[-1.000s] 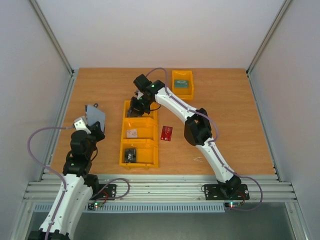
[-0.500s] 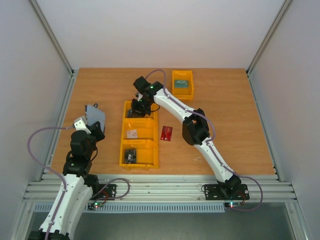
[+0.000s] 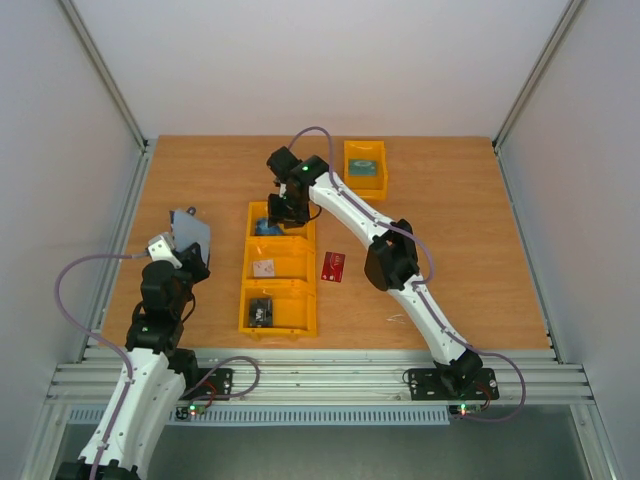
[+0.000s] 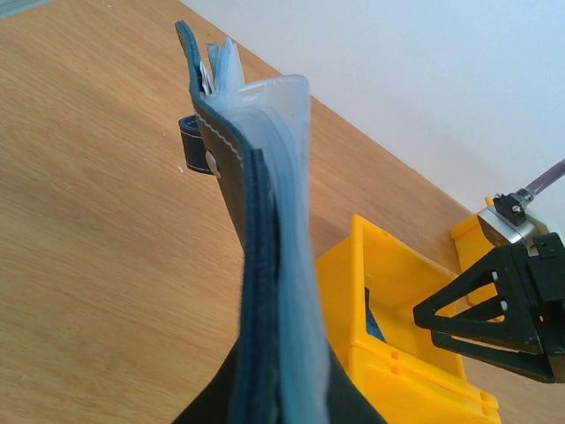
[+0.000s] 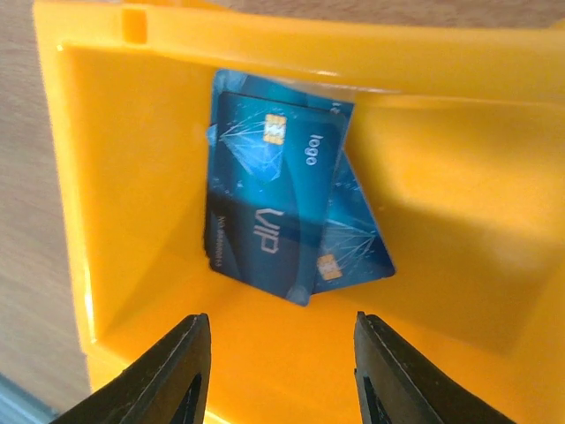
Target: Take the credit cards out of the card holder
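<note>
The card holder [image 3: 190, 230] is a dark navy wallet with pale grey-blue pockets, held upright in my left gripper [image 3: 187, 252] above the table's left side. In the left wrist view the card holder [image 4: 256, 212] stands on edge, folded, between the jaws. My right gripper [image 3: 283, 208] hovers over the far compartment of the yellow tray [image 3: 300, 300], open and empty [image 5: 278, 371]. Three blue credit cards [image 5: 269, 199] with gold chips lie overlapped on that compartment's floor, ahead of the fingertips [image 5: 172, 367]. A red credit card [image 3: 333, 266] lies flat on the table right of the tray.
The tray's middle compartment holds a pale card [image 3: 264, 267], and the near one a dark item [image 3: 260, 309]. A small yellow bin [image 3: 348, 184] with a teal item stands at the back. Side walls border the table.
My right gripper has shifted slightly to the right above the far compartment, and a blue card now shows below it. The left arm and card holder have not moved.
</note>
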You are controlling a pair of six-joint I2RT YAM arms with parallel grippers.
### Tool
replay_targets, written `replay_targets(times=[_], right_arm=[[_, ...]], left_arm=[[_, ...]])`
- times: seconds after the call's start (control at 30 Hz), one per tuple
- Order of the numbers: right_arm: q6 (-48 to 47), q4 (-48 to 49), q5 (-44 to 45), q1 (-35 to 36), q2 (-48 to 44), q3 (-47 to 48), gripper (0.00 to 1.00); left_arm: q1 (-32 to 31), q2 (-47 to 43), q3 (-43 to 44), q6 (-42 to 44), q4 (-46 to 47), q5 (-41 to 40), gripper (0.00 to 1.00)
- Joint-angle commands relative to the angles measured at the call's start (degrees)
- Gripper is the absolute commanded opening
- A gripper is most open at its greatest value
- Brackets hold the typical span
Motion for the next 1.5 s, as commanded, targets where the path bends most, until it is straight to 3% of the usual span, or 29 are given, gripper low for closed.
replay_targets(times=[0.0,0.43,0.6,0.73,1.07,1.47], right_arm=[[-3.95,-2.73,7.29,0.23,-2.45,1.38,0.44],[-11.21,-0.88,24.92,2.57,2.75,-1.13,0.31],[-12.69,2.12,23.62,3.62,5.39,-0.20,0.30],[-12.65,3.79,23.10,4.05,7.01,0.80,0.29],[-11.26,10.21,15.16,4.08,8.36,2.06,0.28],[-10.38,6.81,23.69,4.08,2.98,3.34,0.28]], left_arm=[[0.19,-0.41,-0.63,-0.41,4.00,-0.64,0.00],[0.19,4.75,-1.15,-2.32,3.52,0.98,0.00],[-0.05,13.73,-0.80,-6.56,8.01,6.81,0.00],[0.01,19.21,0.04,-6.88,10.01,6.51,0.00],[0.00,19.34,0.07,-4.84,10.53,5.56,0.00],[0.01,19.08,0.07,-4.52,10.50,5.21,0.00]])
